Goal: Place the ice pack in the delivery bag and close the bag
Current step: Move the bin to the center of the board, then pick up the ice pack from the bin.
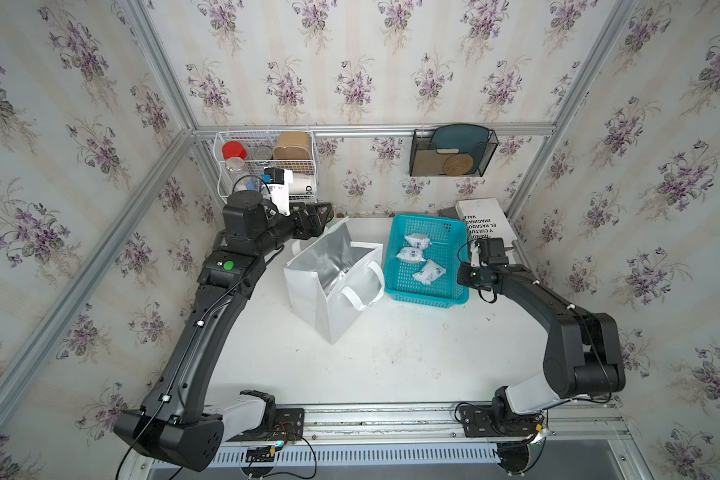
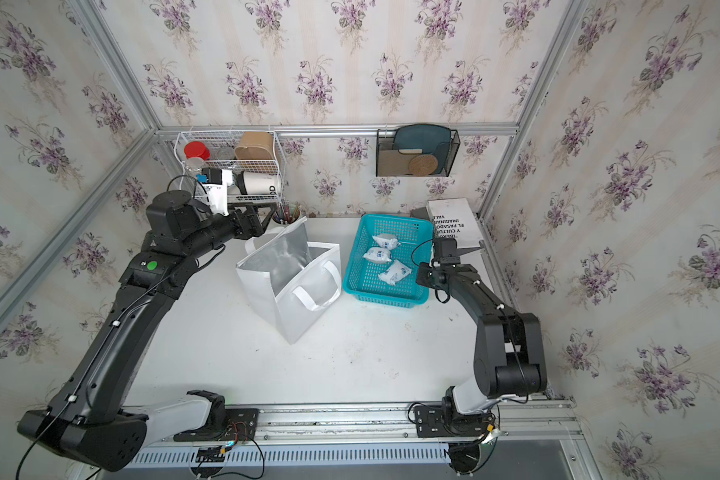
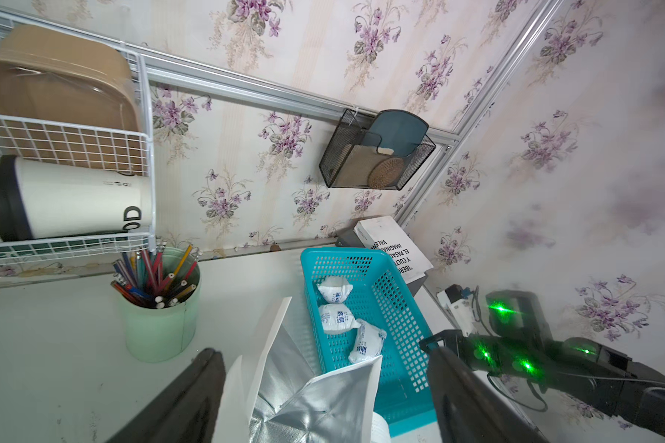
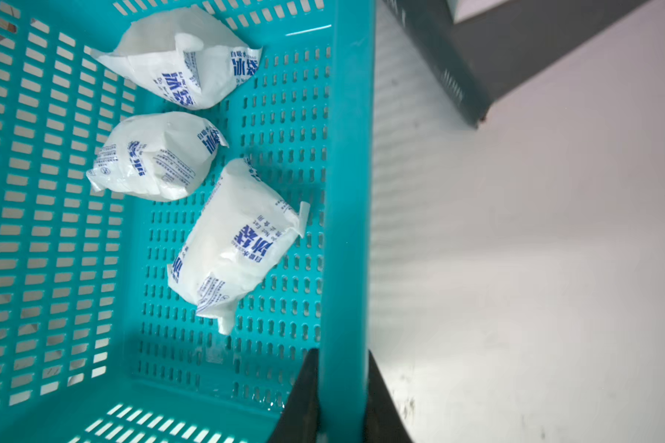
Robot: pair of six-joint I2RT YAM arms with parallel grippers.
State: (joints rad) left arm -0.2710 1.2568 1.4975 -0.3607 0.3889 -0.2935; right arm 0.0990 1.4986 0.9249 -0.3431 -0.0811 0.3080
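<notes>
Three white ice packs (image 4: 235, 245) with blue print lie in a turquoise perforated basket (image 4: 346, 191), seen also in both top views (image 1: 429, 272) (image 2: 395, 272). My right gripper (image 4: 342, 354) is shut on the basket's right rim, one finger inside and one outside; it touches no ice pack. The delivery bag (image 1: 333, 291), white with silver foil lining, stands open just left of the basket (image 1: 389, 262). My left gripper (image 3: 323, 351) is open at the bag's far side, its fingers in the air above and to the left of the raised back flap (image 3: 269, 345) without touching it.
A green cup of pencils (image 3: 158, 318) stands by the back wall left of the bag. A white wire rack (image 1: 267, 162) and a black mesh holder (image 1: 452, 153) hang on the back wall. A white book (image 1: 485, 220) lies behind the basket in the right corner.
</notes>
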